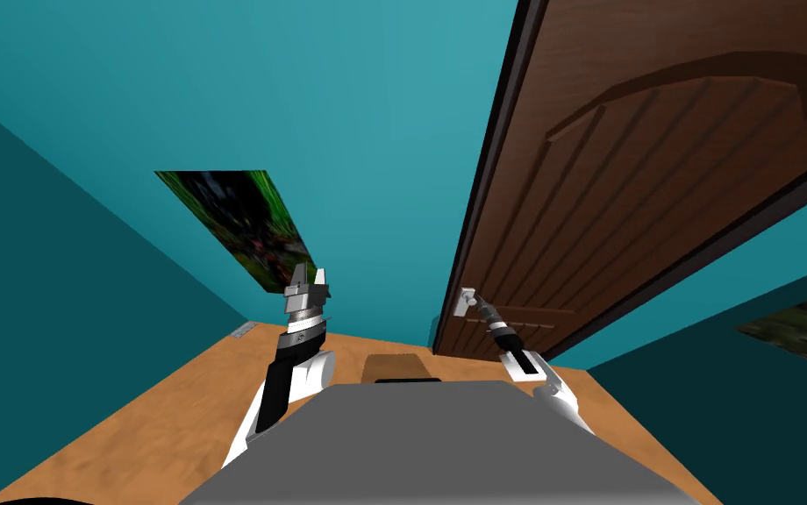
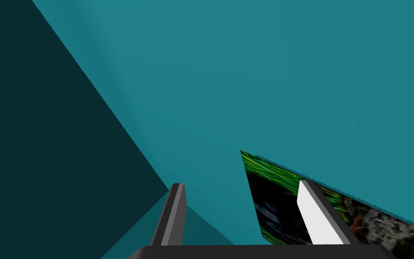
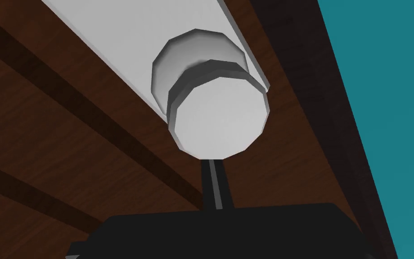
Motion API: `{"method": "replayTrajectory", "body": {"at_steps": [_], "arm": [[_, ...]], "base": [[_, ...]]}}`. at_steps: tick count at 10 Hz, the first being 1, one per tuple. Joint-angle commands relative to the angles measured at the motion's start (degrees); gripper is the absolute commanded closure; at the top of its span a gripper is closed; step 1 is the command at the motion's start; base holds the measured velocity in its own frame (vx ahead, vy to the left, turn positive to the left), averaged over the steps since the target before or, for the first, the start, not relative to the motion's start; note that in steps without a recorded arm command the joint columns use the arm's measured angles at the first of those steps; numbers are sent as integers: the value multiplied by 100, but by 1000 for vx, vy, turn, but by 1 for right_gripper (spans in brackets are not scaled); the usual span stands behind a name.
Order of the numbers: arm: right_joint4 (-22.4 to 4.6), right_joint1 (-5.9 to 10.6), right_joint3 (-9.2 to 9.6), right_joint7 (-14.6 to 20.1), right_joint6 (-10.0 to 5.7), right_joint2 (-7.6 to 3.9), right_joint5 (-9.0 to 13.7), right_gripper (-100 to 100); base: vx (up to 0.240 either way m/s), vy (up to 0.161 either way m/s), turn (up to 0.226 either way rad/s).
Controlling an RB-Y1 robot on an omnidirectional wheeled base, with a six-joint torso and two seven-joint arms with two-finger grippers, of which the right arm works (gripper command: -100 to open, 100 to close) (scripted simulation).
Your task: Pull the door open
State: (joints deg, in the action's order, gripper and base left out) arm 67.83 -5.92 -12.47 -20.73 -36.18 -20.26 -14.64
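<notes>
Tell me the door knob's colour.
Light grey knob, clearest in the right wrist view.

The door looks like dark brown wood with fine, streaky grain, grooved panels and a dull finish. Its edge is near black and matt. On the door, the knob is pale grey, smooth, faceted and matt, with a darker band at its neck. The plate behind it is plain white and smooth. Below the door, the floor shows light orange-brown wood grain. Beside the door, the wall is flat, matt teal. The left gripper has smooth, matt grey fingers.
</notes>
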Motion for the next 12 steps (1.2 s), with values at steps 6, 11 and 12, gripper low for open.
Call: {"method": "replayTrajectory", "body": {"at_steps": [6,11,12], "arm": [[128,-402,-211,-932,-77,-136,-531,-100],[237,-755,-396,-1737,-142,-254,-995,-100],[253,-807,-423,-1850,-152,-271,-1064,-100]], "base": [[-25,86,-73],[-44,94,-81],[-30,74,-52]]}}
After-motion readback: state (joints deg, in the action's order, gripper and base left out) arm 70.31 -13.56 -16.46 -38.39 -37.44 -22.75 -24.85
